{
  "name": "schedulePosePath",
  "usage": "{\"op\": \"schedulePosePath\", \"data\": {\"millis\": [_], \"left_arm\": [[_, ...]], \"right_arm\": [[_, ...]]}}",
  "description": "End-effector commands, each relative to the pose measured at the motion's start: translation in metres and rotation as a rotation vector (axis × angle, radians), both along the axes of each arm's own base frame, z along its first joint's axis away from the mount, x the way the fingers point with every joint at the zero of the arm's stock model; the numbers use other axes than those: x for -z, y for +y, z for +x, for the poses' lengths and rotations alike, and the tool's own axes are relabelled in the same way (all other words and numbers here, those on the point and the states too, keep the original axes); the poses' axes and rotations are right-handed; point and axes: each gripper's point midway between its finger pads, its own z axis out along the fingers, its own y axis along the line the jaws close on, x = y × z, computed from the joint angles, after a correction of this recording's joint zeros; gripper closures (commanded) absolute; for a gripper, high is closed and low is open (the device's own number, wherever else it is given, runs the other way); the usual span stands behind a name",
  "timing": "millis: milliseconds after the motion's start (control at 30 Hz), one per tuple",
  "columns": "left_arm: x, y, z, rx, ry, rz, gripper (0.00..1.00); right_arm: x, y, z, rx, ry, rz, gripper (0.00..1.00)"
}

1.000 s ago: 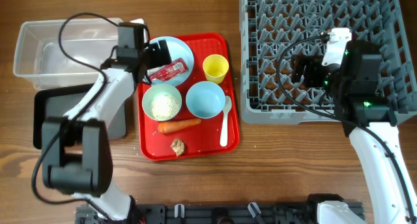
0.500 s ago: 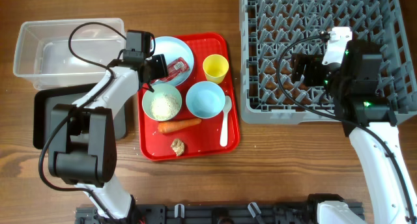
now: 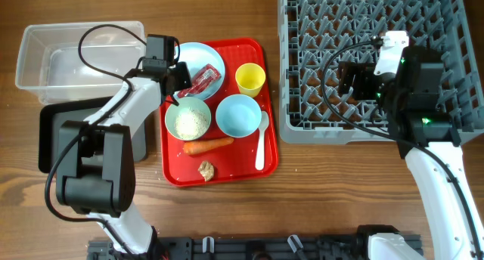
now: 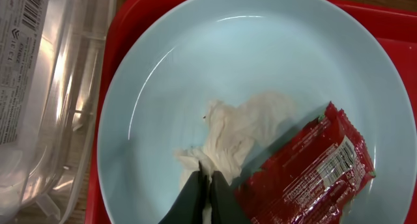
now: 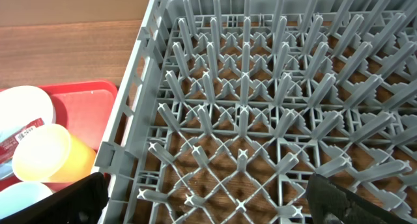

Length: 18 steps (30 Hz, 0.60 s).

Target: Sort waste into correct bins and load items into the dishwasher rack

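In the left wrist view my left gripper (image 4: 208, 182) is shut on a crumpled white tissue (image 4: 242, 127) lying on the pale blue plate (image 4: 260, 55). The red foil wrapper (image 4: 306, 167) lies just right of the fingers on the same plate. From overhead, the left gripper (image 3: 184, 80) is at the plate's (image 3: 198, 57) left side, beside the wrapper (image 3: 203, 80). My right gripper (image 3: 348, 78) hangs open over the grey rack (image 3: 454, 116), nothing between its fingers; its wrist view shows the gripper (image 5: 208, 204) above the rack's pegs (image 5: 260, 120).
The red tray (image 3: 227, 173) also carries a green bowl of rice (image 3: 187, 119), a blue bowl (image 3: 239, 113), a yellow cup (image 3: 250, 79), a white spoon (image 3: 261, 143), a carrot (image 3: 208, 146) and a tan scrap (image 3: 205, 170). The clear tub (image 3: 45, 60) and black tray (image 3: 57, 139) stand at the left.
My left gripper moved down over the plate and closed from open onto the white tissue. The right arm has not moved.
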Motion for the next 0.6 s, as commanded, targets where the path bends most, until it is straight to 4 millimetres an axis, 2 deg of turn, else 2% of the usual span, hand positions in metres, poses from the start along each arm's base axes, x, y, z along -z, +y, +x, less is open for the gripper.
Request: {"op": "schedulePosePath", "data": {"millis": [0, 67, 167, 267, 367, 467, 567], "left_arm": [[-0.025, -0.001, 0.01, -0.002, -0.07, 0.002, 0.96], [-0.041, -0.001, 0.013, -0.003, -0.11, -0.003, 0.96], [-0.08, 0.003, 0.02, -0.017, -0.204, -0.009, 0.96], [-0.124, 0.022, 0.025, -0.073, -0.319, 0.016, 0.96], [-0.159, 0.053, 0.026, -0.152, -0.412, 0.044, 0.96], [-0.167, 0.084, 0.024, -0.22, -0.431, 0.058, 0.96], [-0.156, 0.114, 0.023, -0.281, -0.405, 0.073, 0.91]], "right_arm": [[-0.011, 0.002, 0.003, -0.007, -0.025, 0.018, 0.0], [-0.011, 0.002, 0.003, -0.007, -0.026, 0.018, 0.0], [-0.011, 0.002, 0.003, -0.007, -0.029, 0.018, 0.0], [-0.012, 0.002, 0.004, -0.007, -0.035, 0.018, 0.0], [-0.013, 0.002, 0.004, -0.007, -0.036, 0.018, 0.0], [-0.013, 0.002, 0.004, -0.007, -0.036, 0.018, 0.0], [-0.013, 0.002, 0.004, -0.007, -0.036, 0.018, 0.0]]}}
